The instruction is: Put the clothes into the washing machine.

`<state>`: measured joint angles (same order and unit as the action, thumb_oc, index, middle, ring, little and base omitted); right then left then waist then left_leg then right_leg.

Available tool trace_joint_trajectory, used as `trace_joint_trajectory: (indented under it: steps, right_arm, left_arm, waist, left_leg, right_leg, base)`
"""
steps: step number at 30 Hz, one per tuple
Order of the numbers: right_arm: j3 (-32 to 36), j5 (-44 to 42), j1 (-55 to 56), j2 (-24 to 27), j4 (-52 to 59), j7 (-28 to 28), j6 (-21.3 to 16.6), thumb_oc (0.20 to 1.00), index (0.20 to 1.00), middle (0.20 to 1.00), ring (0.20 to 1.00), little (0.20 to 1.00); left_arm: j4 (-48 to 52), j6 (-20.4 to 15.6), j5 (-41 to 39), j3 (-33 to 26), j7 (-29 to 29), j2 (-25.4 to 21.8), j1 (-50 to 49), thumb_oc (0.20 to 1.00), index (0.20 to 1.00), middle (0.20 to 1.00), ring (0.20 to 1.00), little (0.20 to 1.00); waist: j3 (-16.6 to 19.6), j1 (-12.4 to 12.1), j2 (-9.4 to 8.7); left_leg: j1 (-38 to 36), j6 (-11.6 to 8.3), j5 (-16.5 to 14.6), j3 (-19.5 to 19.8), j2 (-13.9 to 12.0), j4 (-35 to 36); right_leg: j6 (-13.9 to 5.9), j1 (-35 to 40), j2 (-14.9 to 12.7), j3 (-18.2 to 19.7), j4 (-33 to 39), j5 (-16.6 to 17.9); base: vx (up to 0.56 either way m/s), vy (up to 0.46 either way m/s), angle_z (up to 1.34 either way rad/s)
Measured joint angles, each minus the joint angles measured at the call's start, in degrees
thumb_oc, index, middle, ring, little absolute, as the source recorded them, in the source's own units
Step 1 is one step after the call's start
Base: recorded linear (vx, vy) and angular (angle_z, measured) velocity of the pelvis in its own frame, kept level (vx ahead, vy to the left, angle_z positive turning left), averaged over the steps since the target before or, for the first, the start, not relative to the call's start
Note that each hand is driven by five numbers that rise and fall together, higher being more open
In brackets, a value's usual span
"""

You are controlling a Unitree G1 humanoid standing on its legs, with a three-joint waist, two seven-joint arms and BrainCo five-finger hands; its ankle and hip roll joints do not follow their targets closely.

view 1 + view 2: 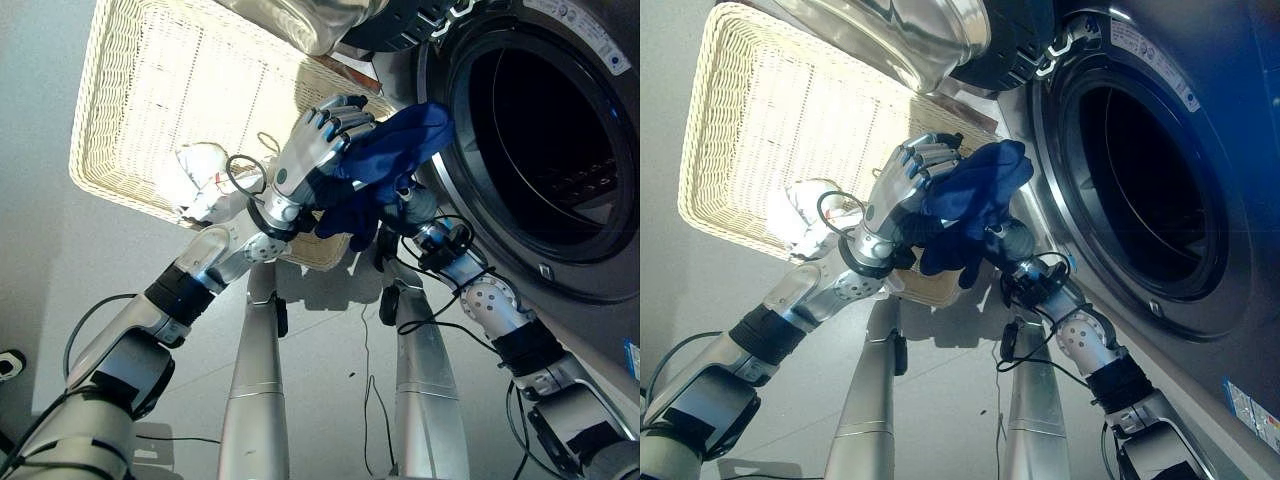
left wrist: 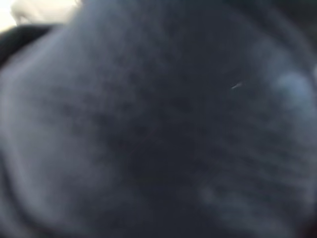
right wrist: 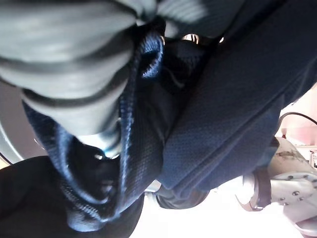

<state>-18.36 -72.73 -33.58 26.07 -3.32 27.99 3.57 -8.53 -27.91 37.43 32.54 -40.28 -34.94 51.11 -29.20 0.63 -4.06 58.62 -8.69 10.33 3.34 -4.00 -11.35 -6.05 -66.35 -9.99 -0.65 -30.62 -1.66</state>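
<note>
Left hand (image 1: 322,140), fingers curled, clutches crumpled blue mesh garment (image 1: 395,150) beside the washing machine (image 1: 560,150)'s round drum opening; right hand (image 1: 415,205)'s grip unreadable; woven wicker basket (image 1: 150,90) nearby.

Laundry room (washing machine (image 1: 540,140), basket (image 1: 160,110))

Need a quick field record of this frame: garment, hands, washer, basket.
garment: dark blue cloth garment, bunched, held up between both hands, just outside the drum opening
left hand: left hand pressed against the garment, fingers curled over its top
right hand: right hand under the garment, mostly covered by cloth; grip cannot be told
washer: front-loading washing machine, door open, dark drum with nothing visible inside
basket: cream woven wicker basket on the floor beside the washer
in basket: white crumpled cloth at its near edge
</note>
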Motion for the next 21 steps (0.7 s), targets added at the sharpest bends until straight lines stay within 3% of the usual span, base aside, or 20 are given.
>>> trace_joint_trajectory:
  steps: [2, 3, 4, 5, 6, 7, 8, 18, 21]
  right_arm:
    - [0.0, 0.0, 0.1, 0.0, 0.0, 0.0, 0.0, 0.200, 0.200, 0.200, 0.200, 0.200]
    - [0.0, 0.0, 0.1, -0.1, 0.0, 0.0, 0.0, 0.200, 0.200, 0.200, 0.200, 0.200]
    - [0.0, 0.0, 0.1, -0.1, 0.0, 0.0, 0.0, 0.200, 0.200, 0.200, 0.200, 0.200]
    - [0.1, 0.0, 0.1, -0.1, 0.0, 0.0, 0.0, 0.200, 0.200, 0.200, 0.200, 0.200]
    - [0.2, 0.0, 0.1, -0.1, 0.0, 0.0, 0.0, 0.200, 0.200, 0.200, 0.200, 0.200]
    - [0.2, 0.0, 0.2, -0.2, 0.0, 0.0, 0.0, 0.200, 0.200, 0.200, 0.200, 0.200]
    - [0.2, 0.0, 0.2, -0.3, 0.0, 0.0, 0.0, 0.200, 0.200, 0.200, 0.200, 0.200]
    - [0.2, -0.6, 1.2, -0.9, 0.0, 0.4, 0.0, 0.200, 0.200, 0.200, 0.200, 0.200]
    - [0.2, -0.6, 1.1, -1.0, 0.0, 0.4, -0.5, 0.200, 0.200, 0.200, 0.200, 0.200]
  left_arm:
    - [0.0, 0.0, 0.0, 0.0, 0.2, 0.0, 0.0, 0.200, 0.200, 0.200, 0.200, 0.200]
    - [0.0, 0.0, 0.0, 0.0, 0.2, 0.0, 0.0, 0.285, 0.285, 0.285, 0.285, 0.285]
    - [0.0, 0.0, 0.0, 0.0, 0.2, 0.0, 0.0, 0.438, 0.438, 0.438, 0.438, 0.438]
    - [0.0, 0.1, -0.1, 0.0, 0.2, 0.0, 0.0, 0.542, 0.542, 0.542, 0.542, 0.542]
    - [0.0, 0.2, -0.1, 0.0, 0.2, 0.1, 0.0, 0.586, 0.586, 0.586, 0.586, 0.586]
    - [0.1, 0.4, -0.2, -0.1, 0.2, 0.1, 0.0, 0.699, 0.699, 0.699, 0.699, 0.699]
    - [0.1, 0.7, -0.5, -0.2, 0.2, 0.1, 0.0, 1.000, 1.000, 1.000, 1.000, 1.000]
    - [0.3, 2.1, -7.0, -0.5, 1.4, 1.5, -0.8, 1.000, 1.000, 1.000, 1.000, 1.000]
    - [0.6, 2.1, -11.9, -2.2, 5.5, 3.1, -1.9, 1.000, 1.000, 1.000, 1.000, 1.000]
  waist:
    - [0.0, 0.0, 0.01]
    - [0.0, 0.0, 0.01]
    - [0.0, 0.0, 0.01]
    - [0.0, 0.0, 0.01]
    - [0.0, 0.0, 0.01]
    - [0.0, 0.0, 0.01]
    - [0.0, 0.0, 0.01]
    - [-0.1, -0.1, 0.22]
    - [-0.3, -0.1, 0.47]
  left_leg:
    - [0.0, 0.00, 0.0, 0.0, 0.0, 0.0]
    - [0.0, 0.00, 0.0, 0.0, 0.0, 0.0]
    - [0.0, 0.00, 0.0, 0.0, 0.0, 0.0]
    - [0.0, 0.00, 0.0, 0.0, 0.0, 0.0]
    - [0.0, -0.01, 0.0, 0.0, 0.0, 0.0]
    - [0.0, -0.01, 0.0, 0.0, 0.0, 0.0]
    - [0.0, -0.01, 0.0, 0.0, 0.0, 0.0]
    - [0.0, -0.03, 0.0, 0.0, 0.0, 0.2]
    - [0.0, -0.04, 0.0, 0.0, 0.0, 0.2]
  right_leg:
    - [-0.01, 0.0, 0.0, 0.0, 0.0, 0.0]
    - [-0.01, 0.0, 0.0, 0.0, 0.0, 0.0]
    - [-0.01, 0.0, 0.0, 0.0, 0.0, 0.0]
    - [-0.01, 0.0, 0.0, 0.0, 0.0, 0.0]
    - [-0.01, 0.0, 0.0, 0.0, 0.0, 0.0]
    - [-0.01, 0.0, 0.0, 0.0, 0.0, 0.0]
    - [-0.01, 0.0, 0.0, 0.0, 0.0, 0.0]
    - [-0.02, -0.1, 0.0, 0.0, 0.0, -0.2]
    - [0.00, -0.1, -0.1, 0.0, -0.2, -0.3]
  base:
    - [0.00, 0.000, 0.00]
    - [0.00, 0.000, 0.00]
    - [0.00, 0.000, 0.00]
    - [0.00, 0.000, 0.00]
    - [0.00, 0.000, 0.00]
    - [0.00, 0.000, 0.00]
    - [0.00, 0.000, 0.00]
    - [0.00, 0.000, 0.00]
    - [0.00, 0.000, 0.00]
